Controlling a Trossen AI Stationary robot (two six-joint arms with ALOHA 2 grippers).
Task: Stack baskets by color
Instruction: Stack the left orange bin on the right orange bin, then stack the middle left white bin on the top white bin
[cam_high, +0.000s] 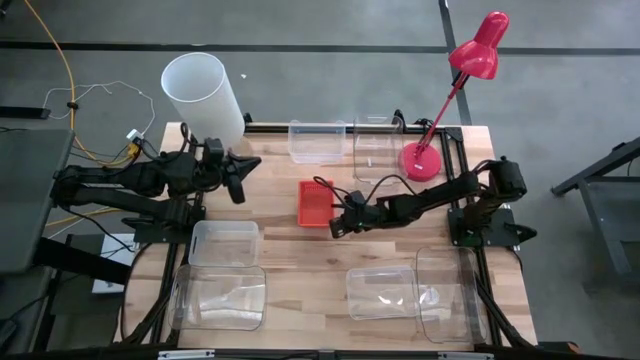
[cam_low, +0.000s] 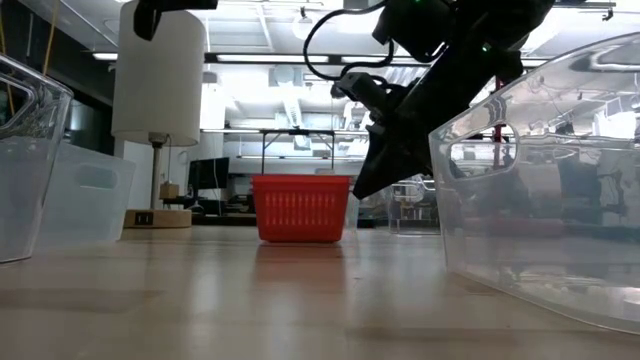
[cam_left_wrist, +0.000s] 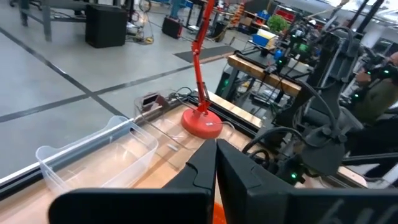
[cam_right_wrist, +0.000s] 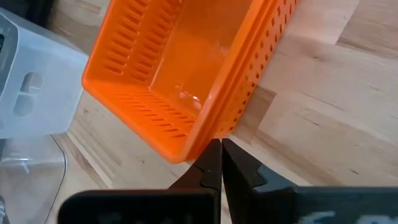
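An orange basket (cam_high: 316, 202) stands on its base near the table's middle and also shows in the low view (cam_low: 301, 208). In the right wrist view its rim (cam_right_wrist: 249, 68) looks doubled, as if one basket sits nested in another. My right gripper (cam_high: 337, 227) is shut, slanting down, with its tips at the basket's near right corner (cam_right_wrist: 199, 146). My left gripper (cam_high: 238, 186) is shut and held high over the table's far left, holding nothing. Clear bins (cam_high: 317, 140) stand along the far and near edges. My right gripper has its shut fingertips (cam_right_wrist: 211, 155) right at the lower edge of the orange basket's near right corner (cam_right_wrist: 186, 152), coming slantwise from the table's right and pointing down. Whether they touch the basket, I cannot tell. The basket rests flat on the table.
A red desk lamp (cam_high: 425, 160) stands at the far right and a white cylinder (cam_high: 203, 95) at the far left. There are two clear bins at the near left (cam_high: 222, 290), two at the near right (cam_high: 415, 292) and two at the far edge (cam_high: 375, 150).
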